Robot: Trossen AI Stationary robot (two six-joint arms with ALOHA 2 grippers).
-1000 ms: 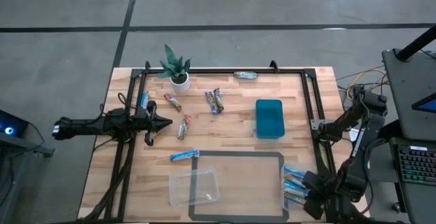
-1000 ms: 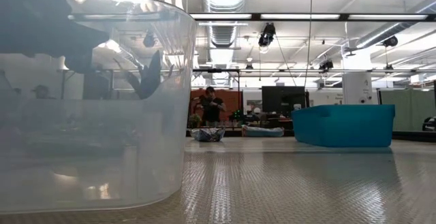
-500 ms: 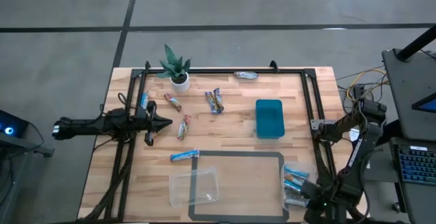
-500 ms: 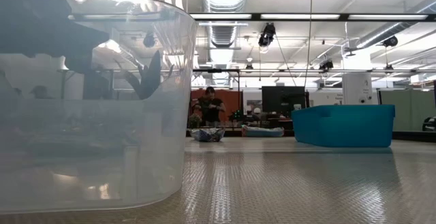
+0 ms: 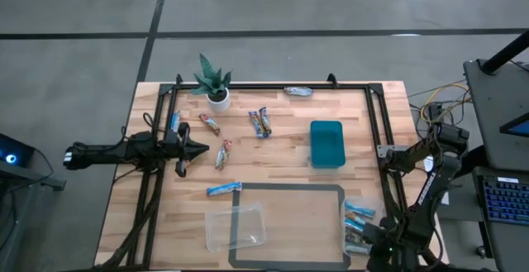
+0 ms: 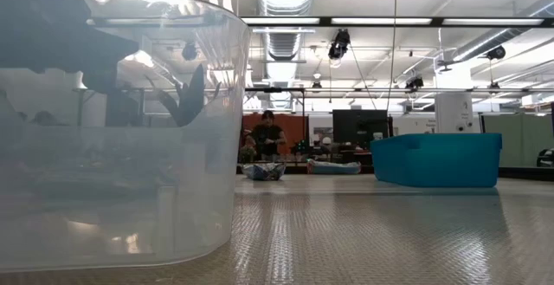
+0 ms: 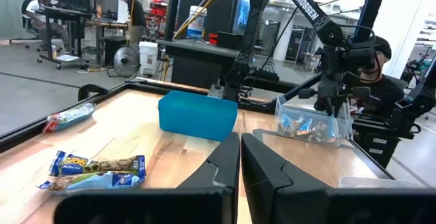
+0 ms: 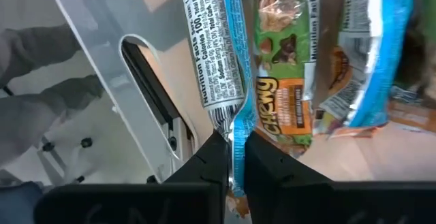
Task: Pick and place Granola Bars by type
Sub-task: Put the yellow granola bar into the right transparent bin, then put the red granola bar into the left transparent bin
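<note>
The right gripper (image 8: 234, 157), pinching a blue-wrapped granola bar (image 8: 216, 54) by its end, has drawn nearer the table's front corner, right of the taped rectangle (image 5: 289, 222). The left gripper (image 5: 201, 149) stays pressed together.

- Robotics lab or open workshop hall, not a home.
- Grey polished concrete floor (image 5: 331, 3) with dark seams surrounds the light wooden butcher-block table (image 5: 289, 160); black metal tube frame (image 5: 161, 107) bolted along its edges.
- At 3 o'clock of the table: a dark side desk carrying a black computer keyboard (image 5: 504, 202), loose yellow and white cables (image 5: 438, 94).
- Level view: exposed silver ventilation ducts (image 6: 281, 34), long ceiling strip lights (image 6: 381, 22), a person standing far back (image 6: 269, 135).
- Left wrist view: people at computer desks (image 7: 51, 6), a black floor fan (image 7: 126, 60), another dark jointed robot arm (image 7: 300, 6).
</note>
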